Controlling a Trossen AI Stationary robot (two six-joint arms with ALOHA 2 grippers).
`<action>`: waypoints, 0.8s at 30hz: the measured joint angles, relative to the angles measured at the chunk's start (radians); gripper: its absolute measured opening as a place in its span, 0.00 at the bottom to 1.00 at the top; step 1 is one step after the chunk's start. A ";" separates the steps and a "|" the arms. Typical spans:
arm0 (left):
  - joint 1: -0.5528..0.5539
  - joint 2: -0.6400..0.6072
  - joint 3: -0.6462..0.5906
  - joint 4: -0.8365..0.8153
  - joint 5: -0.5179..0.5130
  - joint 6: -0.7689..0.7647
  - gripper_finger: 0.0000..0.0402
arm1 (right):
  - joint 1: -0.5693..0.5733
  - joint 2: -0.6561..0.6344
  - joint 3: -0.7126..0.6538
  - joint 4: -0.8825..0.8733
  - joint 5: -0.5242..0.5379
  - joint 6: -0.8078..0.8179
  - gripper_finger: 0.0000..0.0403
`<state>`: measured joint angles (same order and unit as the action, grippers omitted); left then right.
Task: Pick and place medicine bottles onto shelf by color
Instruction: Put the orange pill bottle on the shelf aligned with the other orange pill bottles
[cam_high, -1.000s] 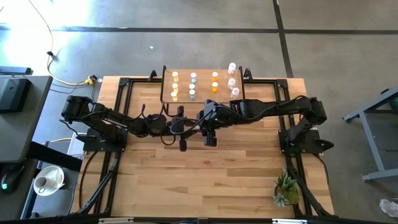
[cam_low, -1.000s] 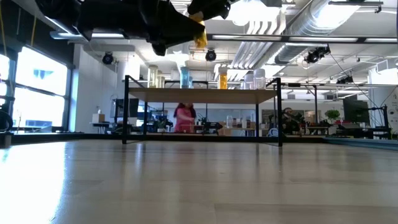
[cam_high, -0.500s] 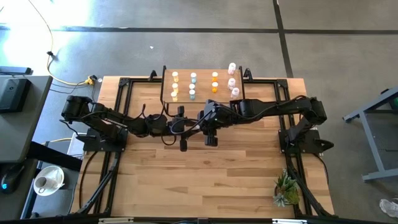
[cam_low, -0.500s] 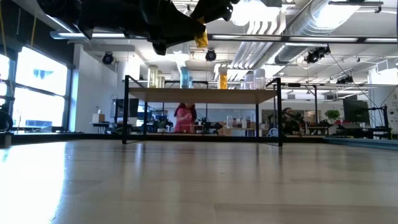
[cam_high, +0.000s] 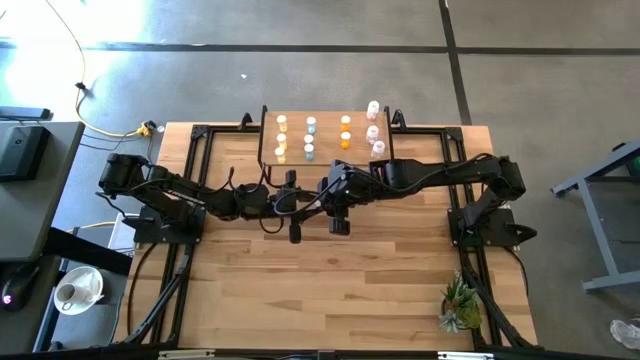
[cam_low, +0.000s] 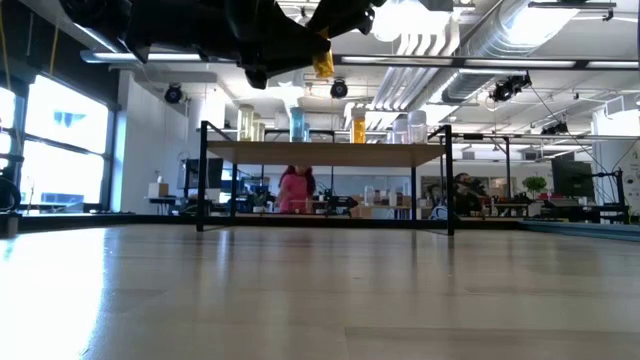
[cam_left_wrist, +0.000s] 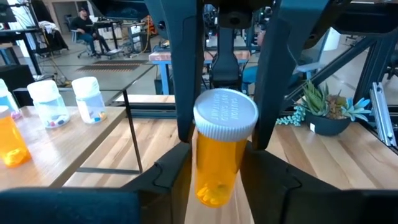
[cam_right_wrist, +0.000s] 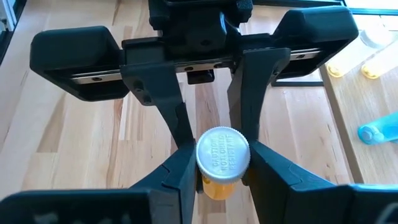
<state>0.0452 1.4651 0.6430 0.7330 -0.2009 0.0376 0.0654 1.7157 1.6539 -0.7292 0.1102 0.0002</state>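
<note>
Above the table's (cam_high: 300, 280) middle, an orange medicine bottle (cam_left_wrist: 217, 155) hangs between both grippers: the right gripper's (cam_right_wrist: 221, 162) fingers pinch it, while the left gripper's (cam_left_wrist: 217, 180) fingers flank it, grip unclear. Behind stands the shelf (cam_high: 325, 155) with more bottles (cam_high: 310, 135).

Both arms stretched inward to mid-table, left gripper (cam_high: 296, 232) and right gripper (cam_high: 340, 226) facing each other — fingers interleaved, raised above the tabletop

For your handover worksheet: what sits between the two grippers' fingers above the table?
An orange medicine bottle with a white cap, flanked by both grippers' fingers; both wrist views show it.
</note>
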 joint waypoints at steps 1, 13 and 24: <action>0.000 0.000 0.000 -0.004 -0.001 0.002 0.31 | 0.000 0.000 0.000 0.000 -0.001 0.000 0.26; 0.000 0.000 0.000 -0.071 -0.040 0.045 0.47 | -0.009 -0.027 0.000 -0.015 0.047 0.000 0.26; 0.000 -0.094 0.000 -0.205 -0.072 0.071 0.46 | -0.027 -0.177 0.000 -0.056 0.133 -0.006 0.26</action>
<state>0.0456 1.3706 0.6426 0.5282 -0.2729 0.1081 0.0387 1.5390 1.6535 -0.7847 0.2433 -0.0056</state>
